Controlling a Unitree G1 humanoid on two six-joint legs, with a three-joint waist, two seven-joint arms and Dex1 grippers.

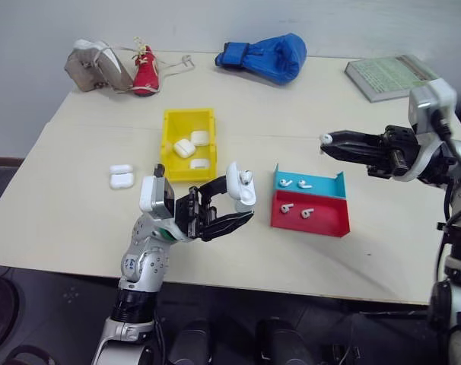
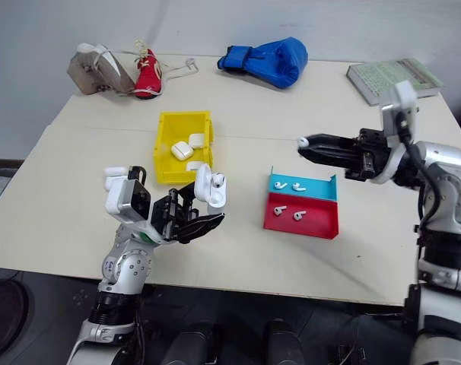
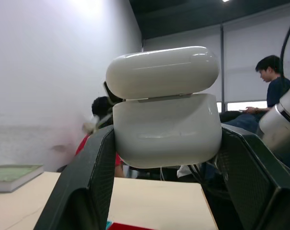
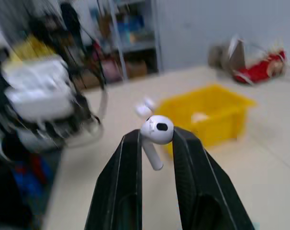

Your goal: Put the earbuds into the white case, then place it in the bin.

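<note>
Case in my left tool, one earbud in my right

My left tool [image 1: 242, 209] grips the white case [image 1: 241, 186] with its lid up above the worktop [image 1: 78, 220], its inside barely readable; my right tool [image 1: 325, 141], pointing left and roughly level, pinches an earbud [image 4: 156, 133]; the bin [image 1: 170, 148] holds three more cases, four earbuds lie in the red-and-blue tray [image 1: 322, 217]

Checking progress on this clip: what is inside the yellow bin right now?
Three closed white cases lie on the floor of the yellow bin: one toward its back wall, one in the middle, one near its front wall. Whether they hold earbuds cannot be seen, since their lids are shut.
</note>
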